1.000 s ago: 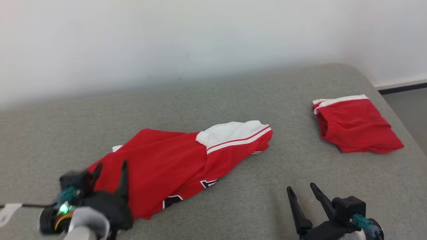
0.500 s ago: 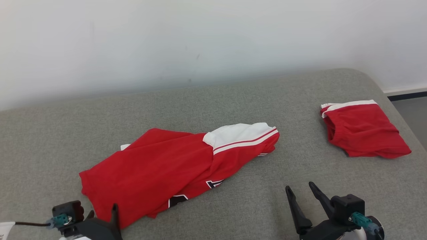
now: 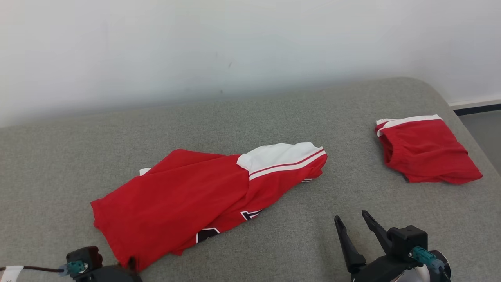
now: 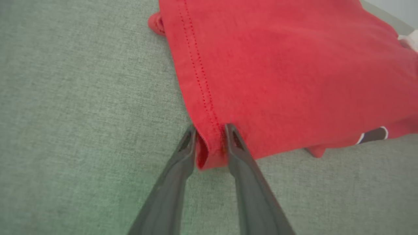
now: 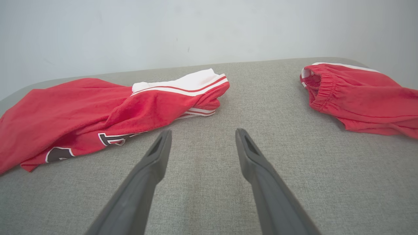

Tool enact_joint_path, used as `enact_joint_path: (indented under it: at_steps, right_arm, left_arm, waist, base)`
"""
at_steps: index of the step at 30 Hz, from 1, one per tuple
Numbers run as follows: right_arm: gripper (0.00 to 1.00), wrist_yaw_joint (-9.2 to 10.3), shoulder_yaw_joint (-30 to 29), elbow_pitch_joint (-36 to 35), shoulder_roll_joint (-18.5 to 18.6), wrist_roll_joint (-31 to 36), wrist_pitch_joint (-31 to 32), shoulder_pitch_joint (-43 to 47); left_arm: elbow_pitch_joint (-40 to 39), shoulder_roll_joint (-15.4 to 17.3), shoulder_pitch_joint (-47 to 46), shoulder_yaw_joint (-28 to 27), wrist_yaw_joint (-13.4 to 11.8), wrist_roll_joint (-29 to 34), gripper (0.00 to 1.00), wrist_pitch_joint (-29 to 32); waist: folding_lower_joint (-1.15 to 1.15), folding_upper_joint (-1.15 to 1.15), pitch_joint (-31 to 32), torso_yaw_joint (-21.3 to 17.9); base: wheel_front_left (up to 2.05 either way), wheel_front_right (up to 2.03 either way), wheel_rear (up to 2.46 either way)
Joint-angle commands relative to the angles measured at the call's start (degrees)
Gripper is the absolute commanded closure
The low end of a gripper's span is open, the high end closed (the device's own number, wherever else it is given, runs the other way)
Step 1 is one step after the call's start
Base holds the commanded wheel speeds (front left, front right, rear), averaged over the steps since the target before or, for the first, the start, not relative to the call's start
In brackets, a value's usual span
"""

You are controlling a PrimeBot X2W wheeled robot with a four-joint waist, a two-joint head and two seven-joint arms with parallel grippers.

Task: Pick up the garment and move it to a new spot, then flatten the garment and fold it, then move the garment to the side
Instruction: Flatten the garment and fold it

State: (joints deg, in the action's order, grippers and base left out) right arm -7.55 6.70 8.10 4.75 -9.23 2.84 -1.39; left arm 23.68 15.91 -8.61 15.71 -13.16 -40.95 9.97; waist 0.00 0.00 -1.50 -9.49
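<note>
The garment (image 3: pixel 195 196) is a red shirt with a white, red-striped sleeve and dark lettering, lying crumpled on the grey padded surface (image 3: pixel 274 109). My left gripper (image 3: pixel 131 262) sits at its near left hem corner. In the left wrist view the left gripper (image 4: pixel 210 129) has its fingers narrowed but still apart, one on each side of that bunched corner of the garment (image 4: pixel 277 65). My right gripper (image 3: pixel 351 215) hovers open over bare surface right of the shirt. The right wrist view has the right gripper (image 5: pixel 203 131) holding nothing, with the garment (image 5: pixel 81 107) to its left.
A second red piece with a white stripe (image 3: pixel 426 150) lies folded at the far right, and it appears again, the red piece (image 5: pixel 359 94), at the right of the right wrist view. The surface's rounded right edge drops to the floor (image 3: pixel 485 129). A pale wall stands behind.
My left gripper has drawn back from over the shirt to its near hem corner, and its fingers have narrowed around it. The head camera shifted slightly. The right gripper kept still.
</note>
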Motion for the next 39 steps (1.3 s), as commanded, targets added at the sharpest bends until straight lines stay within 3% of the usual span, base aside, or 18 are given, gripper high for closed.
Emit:
enact_joint_path:
  at_steps: [1, 13, 22, 35, 36, 37, 39]
  right_arm:
    - [0.00, 0.15, 0.24, -0.04, -0.16, -0.27, -0.31, -0.70]
    - [0.00, 0.15, -0.81, 0.06, -0.22, 0.21, -0.58, -0.31]
    - [0.00, 0.15, -0.46, -0.43, -0.32, 0.24, -0.71, -0.81]
    - [0.00, 0.15, 1.01, -0.30, -0.29, -0.25, -1.31, -3.56]
    - [0.00, 0.15, 1.05, -0.29, -0.31, -0.19, -1.40, -3.58]
    - [0.00, 0.15, 0.95, -0.22, -0.30, -0.18, -1.45, -3.53]
    - [0.00, 0.15, 0.87, -0.09, -0.28, -0.26, -1.65, -3.73]
  left_arm:
    - [0.17, -0.12, -0.92, 0.01, 0.32, -0.19, 1.00, -0.28]
    - [-3.86, 1.34, -4.11, -1.96, 2.49, 1.17, 1.00, -8.11]
    - [-8.65, 3.15, -10.95, -1.15, 2.51, 5.23, 1.00, -11.78]
    - [3.43, 6.46, -22.81, 2.15, 4.62, 9.31, 1.00, -8.94]
    - [4.57, 6.73, -23.23, 2.49, 4.81, 9.75, 0.80, -8.82]
    - [5.76, 7.17, -23.57, 2.74, 4.76, 10.24, 0.02, -8.73]
    - [7.83, 7.97, -24.16, 2.60, 4.32, 10.51, 0.00, -8.58]
  waist:
    - [0.00, 0.00, -0.12, -0.03]
    - [0.00, 0.00, -0.56, 0.62]
    - [0.00, 0.00, -1.05, 1.24]
    - [0.00, 0.00, -5.53, -3.63]
    - [0.00, 0.00, -6.00, -3.90]
    - [0.00, 0.00, -6.35, -4.08]
    - [0.00, 0.00, -6.93, -4.32]
  base:
    - [0.00, 0.00, 0.00]
    - [0.00, 0.00, 0.00]
    - [0.00, 0.00, 0.00]
    - [0.00, 0.00, 0.00]
    - [0.00, 0.00, 0.00]
    - [0.00, 0.00, 0.00]
    - [0.00, 0.00, 0.00]
